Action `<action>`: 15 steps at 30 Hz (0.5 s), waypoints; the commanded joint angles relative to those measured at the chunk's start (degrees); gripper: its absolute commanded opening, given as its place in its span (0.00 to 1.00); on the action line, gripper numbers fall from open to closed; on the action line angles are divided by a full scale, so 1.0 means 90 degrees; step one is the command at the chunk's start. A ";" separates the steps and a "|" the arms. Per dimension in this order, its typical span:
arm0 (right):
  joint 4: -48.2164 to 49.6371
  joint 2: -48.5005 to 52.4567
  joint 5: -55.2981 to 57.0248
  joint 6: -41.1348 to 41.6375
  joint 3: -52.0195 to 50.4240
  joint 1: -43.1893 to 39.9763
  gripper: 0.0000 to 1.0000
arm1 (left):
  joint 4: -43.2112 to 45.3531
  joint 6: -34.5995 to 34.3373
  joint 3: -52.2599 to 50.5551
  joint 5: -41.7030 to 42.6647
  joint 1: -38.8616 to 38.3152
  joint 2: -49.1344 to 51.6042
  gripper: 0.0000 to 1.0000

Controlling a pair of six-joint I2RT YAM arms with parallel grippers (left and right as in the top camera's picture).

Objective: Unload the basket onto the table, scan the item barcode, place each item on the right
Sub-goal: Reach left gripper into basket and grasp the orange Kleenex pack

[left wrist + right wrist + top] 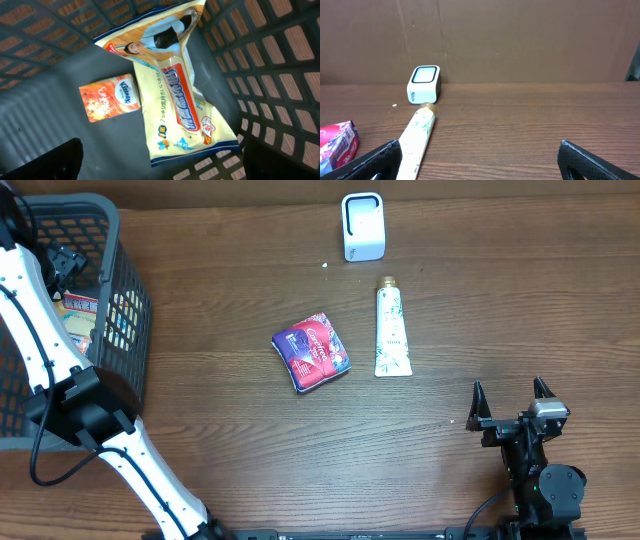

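Two items lie inside the basket [125, 310]: a yellow bag [175, 95] and, just beside it, an orange tissue pack [107, 97]. The left gripper [160, 165] hangs in the basket above the bag, its fingers spread wide with nothing between them. The bag's long axis runs almost crosswise to the line between the fingers, so I judge that a grip over its width is possible. The right gripper [510, 395], also spread and empty, sits well apart from the basket.
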 commanded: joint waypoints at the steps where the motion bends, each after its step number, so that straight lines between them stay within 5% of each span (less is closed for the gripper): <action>1: 0.0034 -0.0051 0.0058 -0.0044 -0.0066 -0.0015 1.00 | 0.0007 -0.0010 0.0187 -0.0209 0.0027 0.0675 0.93; 9: 0.0034 -0.0051 0.0058 -0.0044 -0.0066 -0.0015 1.00 | 0.0087 -0.0029 0.0199 -0.0206 0.0046 -0.0719 0.92; 15: 0.0034 -0.0051 0.0058 -0.0044 -0.0066 -0.0015 1.00 | -0.0719 -0.0979 0.0199 -0.0486 0.0192 -0.1173 0.92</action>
